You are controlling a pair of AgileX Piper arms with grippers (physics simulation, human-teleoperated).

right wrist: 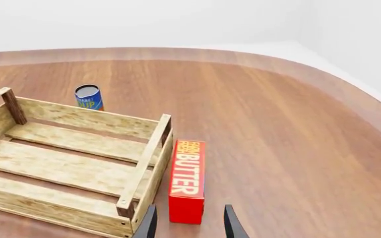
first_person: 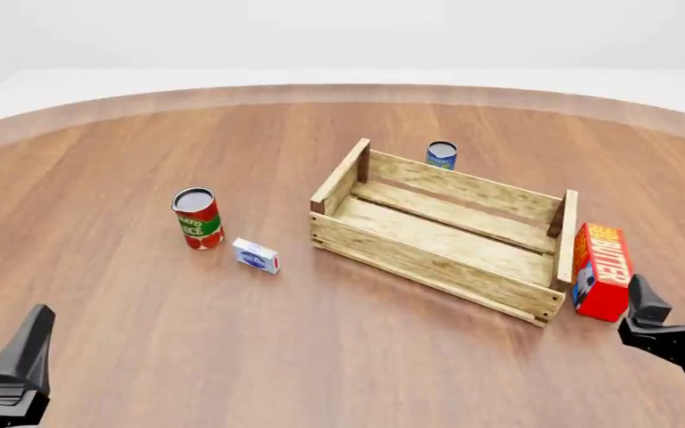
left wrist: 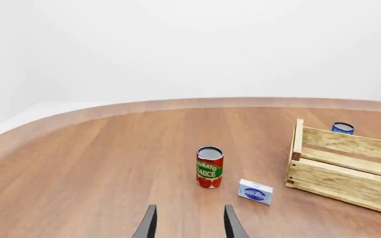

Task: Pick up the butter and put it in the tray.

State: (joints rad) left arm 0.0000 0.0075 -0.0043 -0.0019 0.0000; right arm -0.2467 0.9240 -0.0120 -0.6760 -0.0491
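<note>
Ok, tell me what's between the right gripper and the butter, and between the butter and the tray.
Nothing visible blocks the right gripper: the butter lies just ahead of its open fingers, only bare table between. The butter sits right beside the tray, outside its right end wall; that wall must be cleared to get it in.
</note>
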